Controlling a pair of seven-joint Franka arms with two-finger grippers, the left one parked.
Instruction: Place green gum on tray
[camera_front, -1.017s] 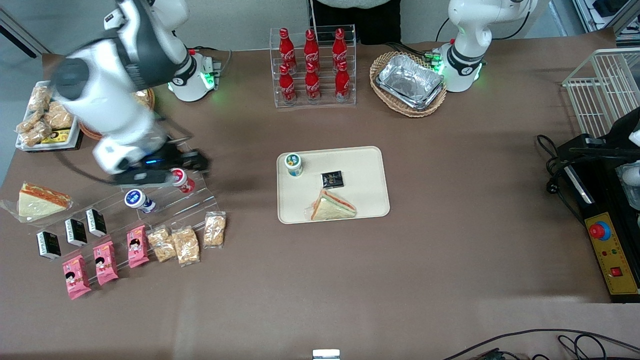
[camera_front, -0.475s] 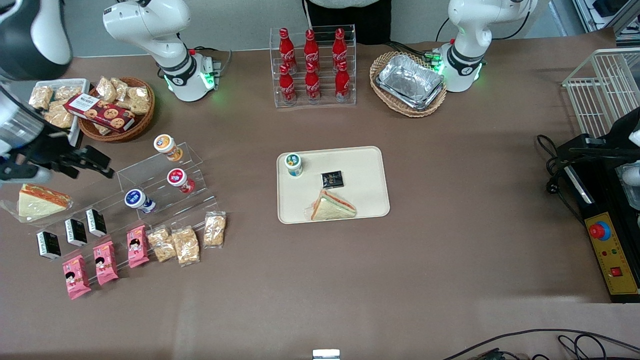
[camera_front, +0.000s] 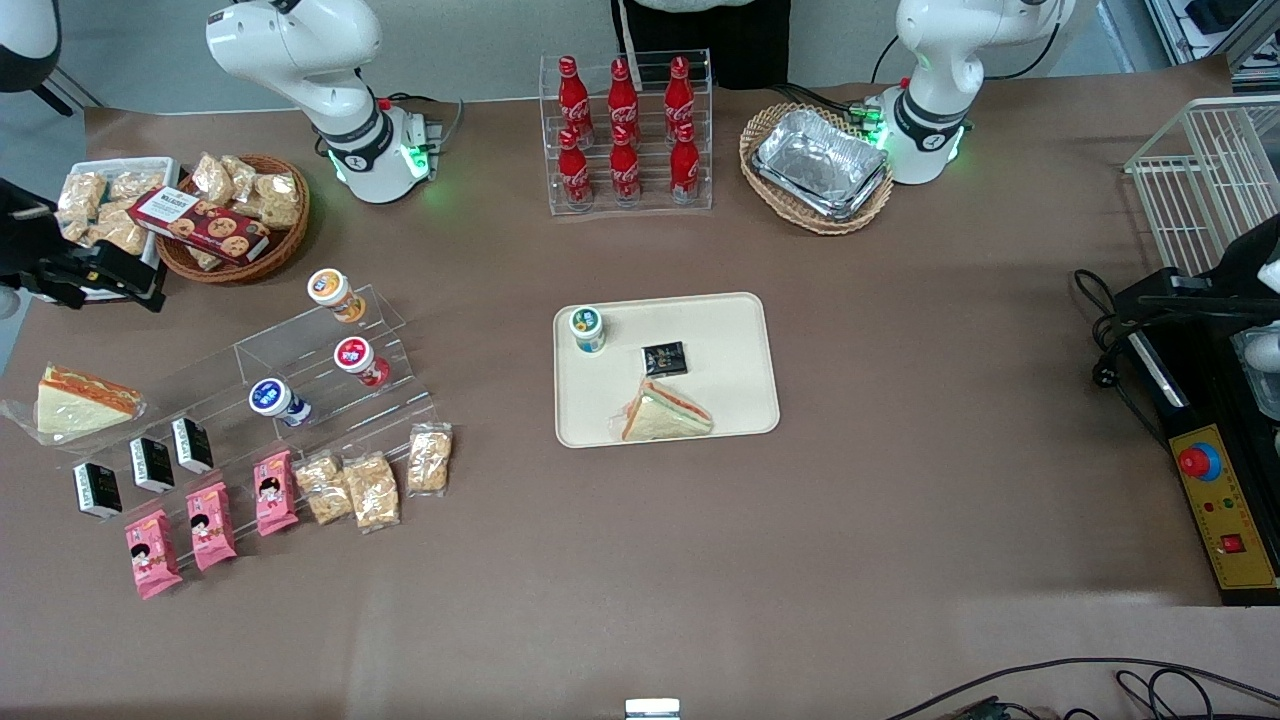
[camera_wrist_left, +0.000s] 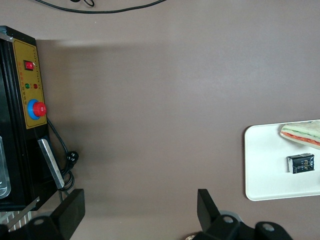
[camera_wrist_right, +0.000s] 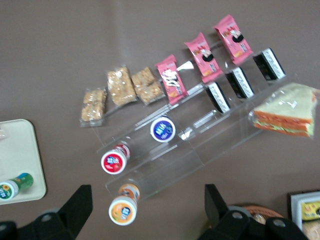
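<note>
Standing upright, lid upward and long axis vertical, the green gum (camera_front: 587, 328) is seen on the tray (camera_front: 735, 345), in the corner farthest from the front camera on the working arm's side. One black packet (camera_front: 665, 357) and one wrapped sandwich (camera_front: 664, 411) share the tray with it.

Six red cola bottles (camera_front: 623, 130) are counted in a clear rack. On the clear stepped stand (camera_front: 300, 365) three more gum bottles are held: orange-lidded (camera_front: 334, 293), red-lidded (camera_front: 360, 361) and blue-lidded (camera_front: 277, 400). Nearer the front camera, three black packets (camera_front: 150, 464), three pink snack packs (camera_front: 205, 525) and three bags of crackers (camera_front: 375, 485) are laid out. A second sandwich (camera_front: 78, 400) lies toward the working arm's end.

The table (camera_front: 900, 480) is covered in brown; a foil pan (camera_front: 820, 165) is set in a wicker basket.

The gripper (camera_front: 105, 270) is raised above the table edge at the working arm's end, well apart from the tray. In the right wrist view its fingers (camera_wrist_right: 77, 205) are spread apart, with nothing grasped.
</note>
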